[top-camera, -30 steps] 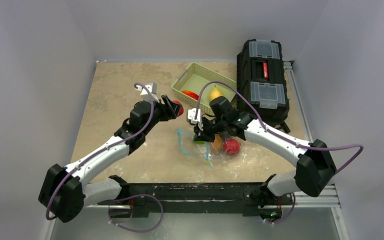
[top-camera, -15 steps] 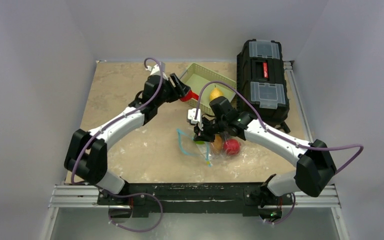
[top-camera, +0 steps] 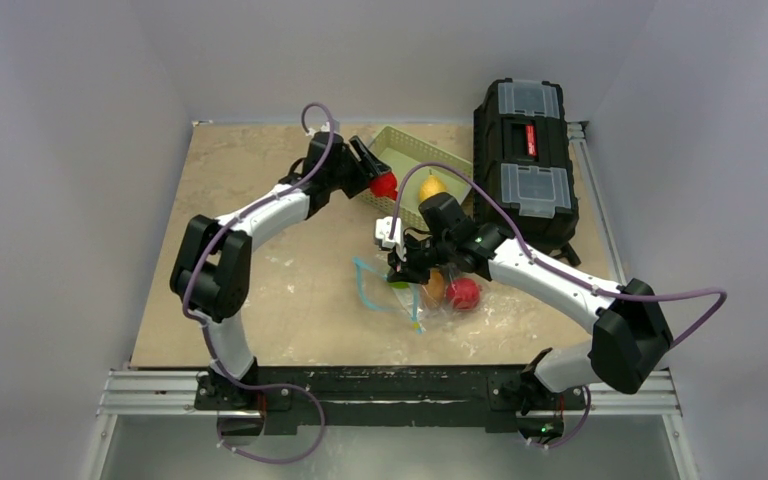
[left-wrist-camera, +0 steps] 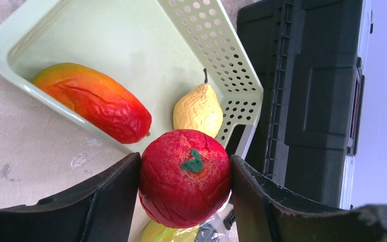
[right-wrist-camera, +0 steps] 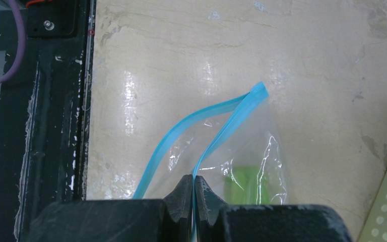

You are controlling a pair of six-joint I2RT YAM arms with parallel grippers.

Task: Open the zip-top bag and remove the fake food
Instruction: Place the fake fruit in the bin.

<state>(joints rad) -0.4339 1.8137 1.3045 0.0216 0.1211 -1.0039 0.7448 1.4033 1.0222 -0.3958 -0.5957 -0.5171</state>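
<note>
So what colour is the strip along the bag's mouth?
The strip is teal-blue, on the clear bag; the right wrist view shows it best.

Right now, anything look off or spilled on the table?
Nothing stands out. The left hand holds a red apple above the basket edge; the right hand pinches the blue strip of the open bag. Other fruit sits inside the bag, none spilled.

**Bright, even light, soft at my fingertips**

Light falls from overhead, diffuse and white. From above, the table (top-camera: 230,160) carries only faint shadows. In my right wrist view it throws white glare patches, and the zip-top bag (right-wrist-camera: 242,151) glints. My right fingers (right-wrist-camera: 181,194) and left fingers (left-wrist-camera: 106,201) sit dark and out of focus at the bottom edge.
</note>
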